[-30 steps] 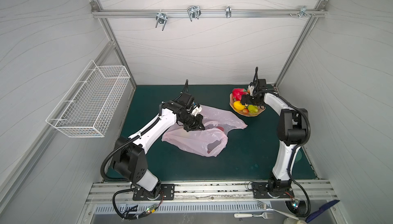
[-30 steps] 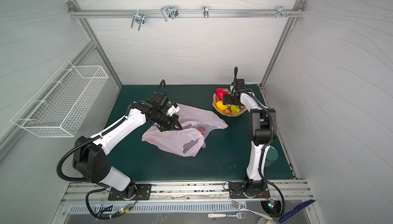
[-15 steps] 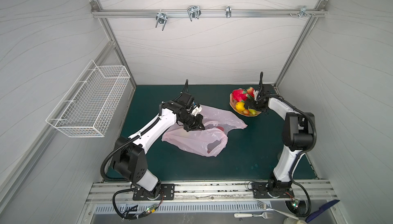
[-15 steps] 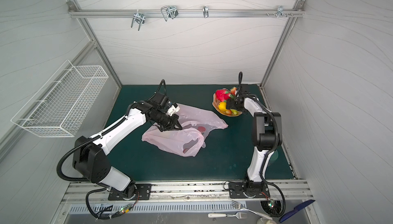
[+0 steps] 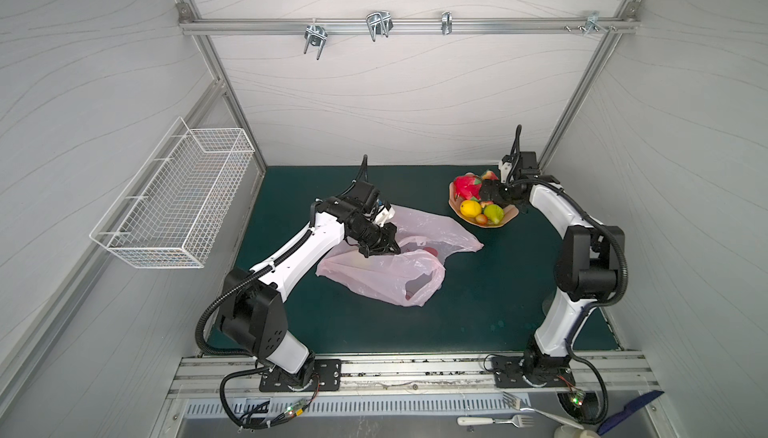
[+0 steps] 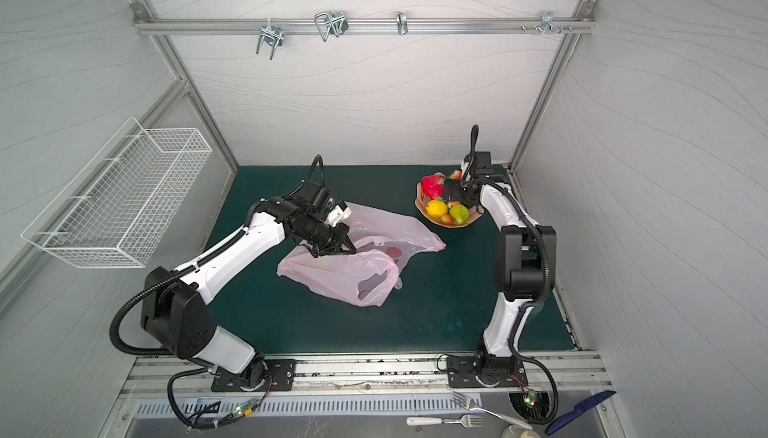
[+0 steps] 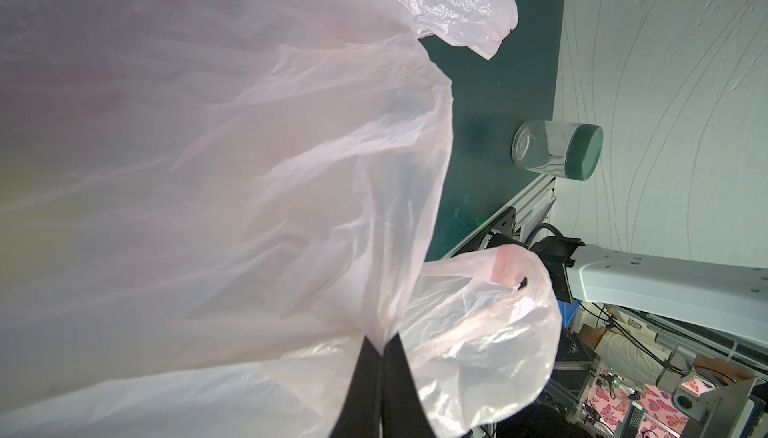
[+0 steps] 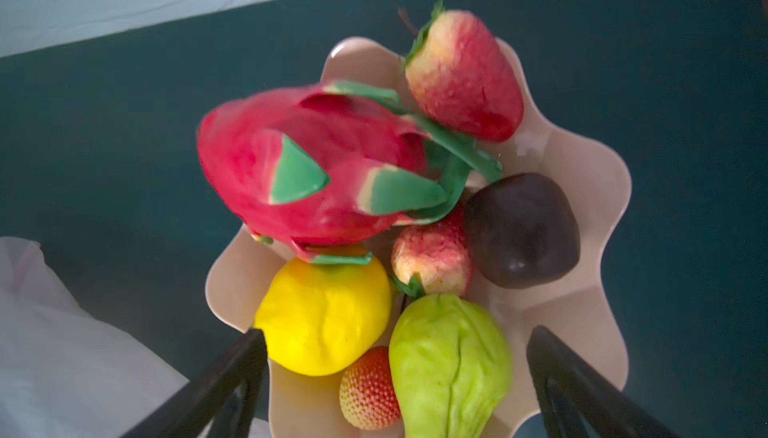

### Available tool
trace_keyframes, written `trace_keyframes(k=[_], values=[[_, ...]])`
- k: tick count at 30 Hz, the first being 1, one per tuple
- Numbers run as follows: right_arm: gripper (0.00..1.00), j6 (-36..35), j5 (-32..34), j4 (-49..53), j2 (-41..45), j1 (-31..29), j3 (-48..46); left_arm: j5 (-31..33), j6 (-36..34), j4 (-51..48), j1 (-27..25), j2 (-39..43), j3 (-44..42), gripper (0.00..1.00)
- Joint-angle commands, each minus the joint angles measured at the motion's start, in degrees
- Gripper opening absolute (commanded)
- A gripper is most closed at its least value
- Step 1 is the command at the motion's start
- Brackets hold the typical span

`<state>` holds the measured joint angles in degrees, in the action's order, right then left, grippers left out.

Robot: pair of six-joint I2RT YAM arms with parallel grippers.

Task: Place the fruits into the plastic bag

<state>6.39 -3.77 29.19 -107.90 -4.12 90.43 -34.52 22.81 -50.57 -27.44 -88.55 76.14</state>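
Found the left jaws clamped shut on a fold of the plastic bag (image 7: 249, 166), pinching thin pink film in the left wrist view. Saw that fold held up off the green tabletop (image 5: 478, 311), and the rest of the plastic bag (image 5: 386, 278) slumped and crinkled mid-tabletop between the two arms in both top views. Noticed red shapes through the film near the mouth; could not identify them.

Found the right jaws spread wide apart above the plate (image 8: 582, 311), gripping nothing. Located the fruits (image 5: 465, 188) heaped on that peach, wavy-edged plate (image 5: 509, 212) at the far right of the tabletop, near the bag's closest corner but not touching it. Picked out, in the right wrist view, the dragon fruit (image 8: 316, 174) on top, resting over the lemon (image 8: 324, 315); the green pear (image 8: 449, 365) beside the lemon; a small strawberry (image 8: 370, 390) wedged between those two; a dark round fruit (image 8: 521, 230) next to a pale strawberry (image 8: 432, 257); a large strawberry (image 8: 461, 78) against the rim.

Spotted a clear jar (image 7: 557, 151) with a green lid by the wall at the tabletop's edge, well apart from the bag, and a white wire basket (image 5: 174, 203) mounted on the left wall.
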Motion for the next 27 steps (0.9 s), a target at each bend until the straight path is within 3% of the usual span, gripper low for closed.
trace_keyframes(k=[1, 14, 27], values=[[0.99, -0.48, 2.06, 5.79, -2.81, -0.37, 2.66, 0.33, -0.44, 0.2, -0.24, 1.1, 0.17, 0.0], [0.95, 2.24, 3.86, 10.8, -3.04, 0.61, -2.86, 0.11, -0.55, 0.37, -0.32, 0.89, 0.46, 0.0], [0.84, 5.25, 5.87, 11.63, -8.13, 1.22, 0.43, 0.24, -0.57, 0.39, -0.66, 1.01, 0.15, 0.0]])
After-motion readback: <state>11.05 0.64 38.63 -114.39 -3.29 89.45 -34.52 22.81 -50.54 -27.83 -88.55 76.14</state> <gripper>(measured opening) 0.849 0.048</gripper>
